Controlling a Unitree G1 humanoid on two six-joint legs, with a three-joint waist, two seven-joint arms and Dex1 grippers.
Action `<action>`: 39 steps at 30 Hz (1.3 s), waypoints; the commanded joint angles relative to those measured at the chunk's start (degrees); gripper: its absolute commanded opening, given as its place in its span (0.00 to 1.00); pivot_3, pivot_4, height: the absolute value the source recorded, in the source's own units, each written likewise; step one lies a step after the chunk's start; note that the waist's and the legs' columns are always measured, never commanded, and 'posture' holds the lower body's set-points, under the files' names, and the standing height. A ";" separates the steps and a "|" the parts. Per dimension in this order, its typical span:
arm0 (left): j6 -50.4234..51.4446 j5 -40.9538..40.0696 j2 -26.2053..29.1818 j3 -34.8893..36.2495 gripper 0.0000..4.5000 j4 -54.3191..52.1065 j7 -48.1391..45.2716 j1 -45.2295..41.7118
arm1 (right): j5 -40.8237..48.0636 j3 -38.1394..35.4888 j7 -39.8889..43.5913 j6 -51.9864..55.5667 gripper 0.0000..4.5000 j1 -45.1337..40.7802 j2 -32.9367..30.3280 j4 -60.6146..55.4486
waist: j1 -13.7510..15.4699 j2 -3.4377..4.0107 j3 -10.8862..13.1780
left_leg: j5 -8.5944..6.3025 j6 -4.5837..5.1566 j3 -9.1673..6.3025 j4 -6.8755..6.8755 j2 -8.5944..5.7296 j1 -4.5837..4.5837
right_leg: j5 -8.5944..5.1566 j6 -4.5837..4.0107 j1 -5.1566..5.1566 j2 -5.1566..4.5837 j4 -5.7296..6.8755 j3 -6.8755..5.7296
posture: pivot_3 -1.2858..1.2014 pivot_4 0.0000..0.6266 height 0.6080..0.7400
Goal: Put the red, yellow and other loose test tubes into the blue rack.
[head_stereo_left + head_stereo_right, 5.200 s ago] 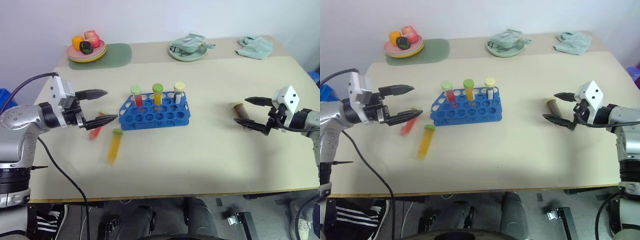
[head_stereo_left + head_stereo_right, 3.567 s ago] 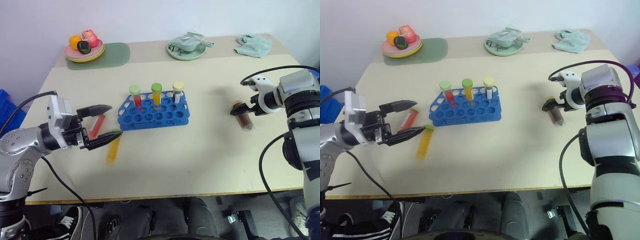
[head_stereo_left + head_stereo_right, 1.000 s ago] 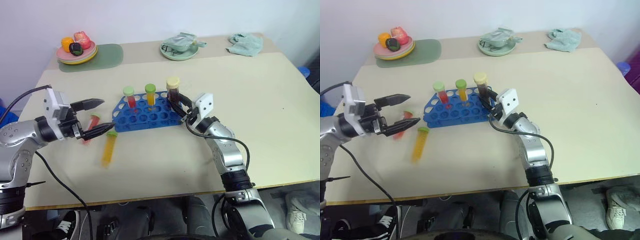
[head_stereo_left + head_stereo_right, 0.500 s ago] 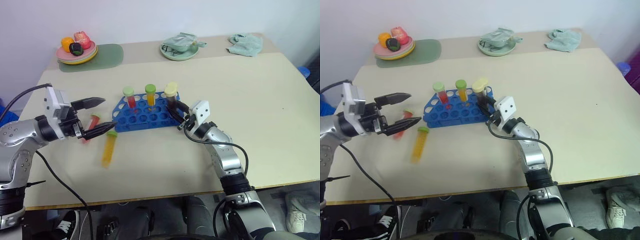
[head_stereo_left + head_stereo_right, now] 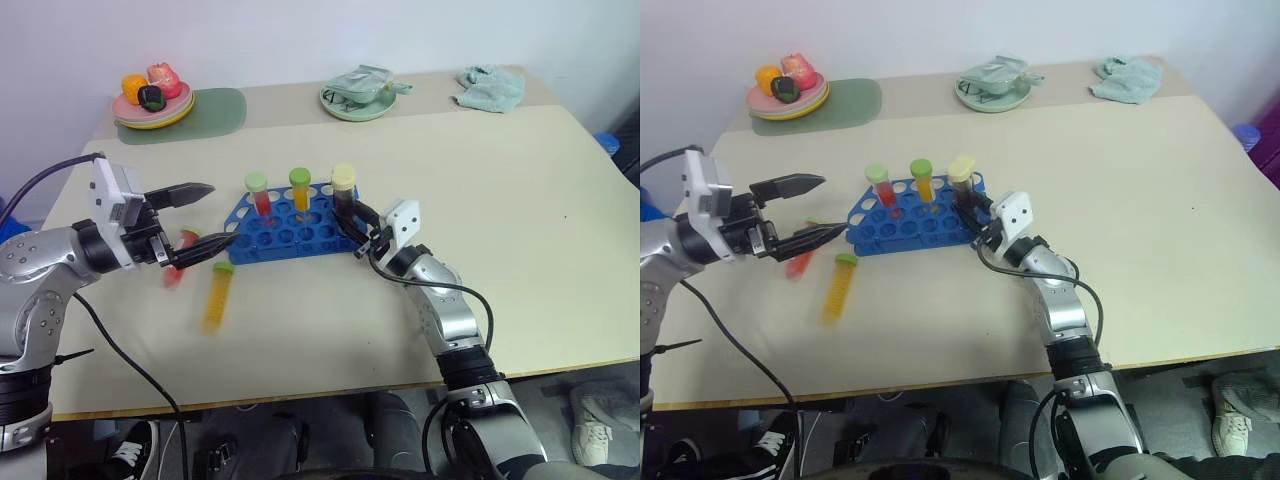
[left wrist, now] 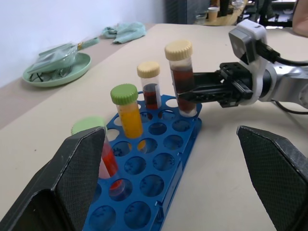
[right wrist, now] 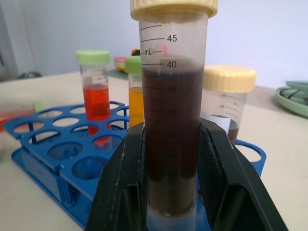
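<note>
1. Tabletop [image 5: 520, 200], beige, carries everything; along its far edge sit a plate of toy food [image 5: 153, 96], a green dish [image 5: 357, 98] and a crumpled cloth [image 5: 490, 87].
2. Blue rack [image 5: 290, 232] lies near the middle, with a red-filled tube [image 5: 260, 195] and an orange-filled tube [image 5: 300, 189] standing upright in its far row.
3. Left gripper [image 5: 205, 218] hovers just left of the rack, fingers spread wide and holding nothing.
4. Right gripper [image 5: 358, 224] sits at the rack's right end, fingers clamped on a brown-filled tube [image 7: 173, 130] with a cream cap, held upright over the rack's right end.
5. Loose yellow tube [image 5: 216, 296] and loose red tube [image 5: 178, 260] lie on the tabletop, left of and nearer than the rack.
</note>
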 commanded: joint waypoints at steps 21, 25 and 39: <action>-2.22 0.55 1.05 2.35 1.00 1.35 -1.51 0.12 | -0.33 -0.11 -2.25 -7.31 0.19 3.21 1.91 -0.43 | 0.06 0.00 0.00 | -0.01 -0.02 0.00 0.00 0.02 0.00 | 0.00 0.00 0.00 0.04 -0.01 0.00 | 0.52 0.24 1.00; -2.49 0.59 1.01 2.46 1.00 1.54 -1.73 0.18 | -0.06 -0.10 -2.11 -8.04 0.19 3.00 2.39 0.51 | 0.06 0.00 0.00 | -0.01 -0.02 0.00 0.00 0.02 0.00 | 0.00 0.00 0.00 0.04 -0.01 0.00 | 0.52 0.24 1.00; -4.17 1.07 1.15 2.76 1.00 2.90 -2.81 1.24 | -0.29 -0.31 0.17 -8.90 0.97 2.62 -0.72 -0.48 | 0.03 0.00 0.00 | -0.04 -0.07 0.02 0.00 0.09 0.02 | 0.01 -0.02 0.00 0.13 -0.01 0.02 | 0.52 0.24 1.00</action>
